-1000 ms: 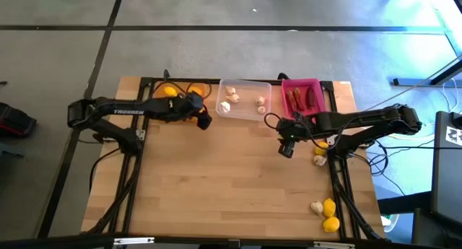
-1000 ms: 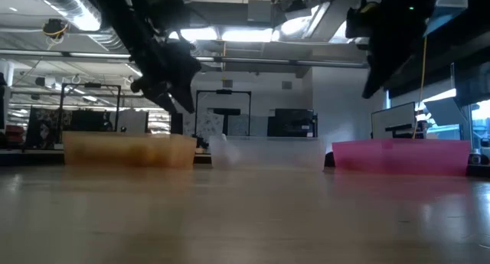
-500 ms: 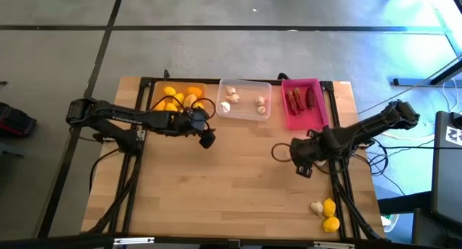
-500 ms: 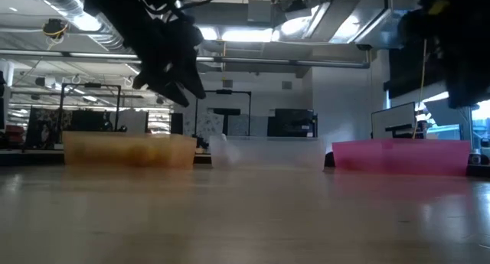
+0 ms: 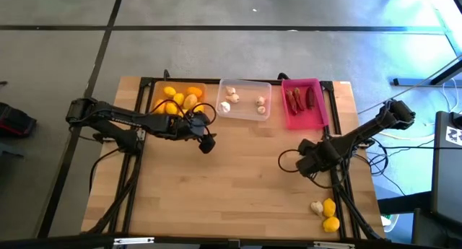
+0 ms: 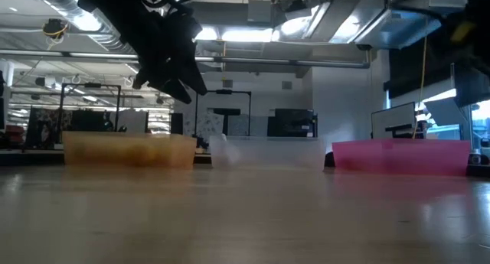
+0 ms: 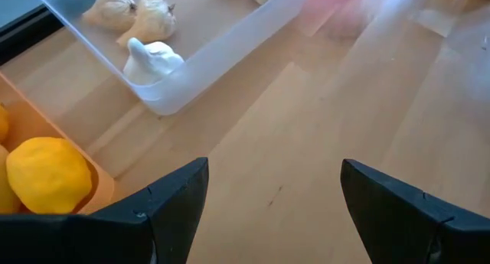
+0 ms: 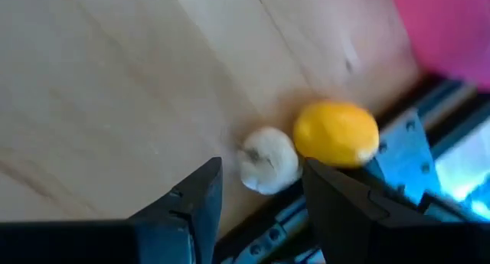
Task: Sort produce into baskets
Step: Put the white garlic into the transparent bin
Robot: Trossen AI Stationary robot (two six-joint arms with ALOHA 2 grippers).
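Three trays stand along the far edge: an orange tray (image 5: 154, 97) with several lemons (image 5: 179, 99), a clear tray (image 5: 245, 82) with garlic bulbs (image 5: 231, 99), and a pink tray (image 5: 287, 122) with dark red chilies (image 5: 302, 99). My left gripper (image 5: 206, 144) hangs open and empty over bare wood just near of the orange and clear trays (image 7: 272, 210). My right gripper (image 5: 303, 162) is open and empty near the right rail; past its fingers (image 8: 260, 210) a garlic bulb (image 8: 268, 161) and a lemon (image 8: 337, 134) lie side by side on the wood.
A garlic bulb (image 5: 316, 206) and two lemons (image 5: 330, 214) lie at the near right corner beside the black rail (image 5: 339, 191). The middle and near left of the wooden tabletop (image 5: 216, 191) is bare. Cables loop at each wrist.
My left gripper has drawn back from over the orange tray toward the table's near edge, uncovering the lemons. My right gripper has gone from beside the pink tray toward the near and right edges, over the garlic and lemon by the rail. No produce has moved.
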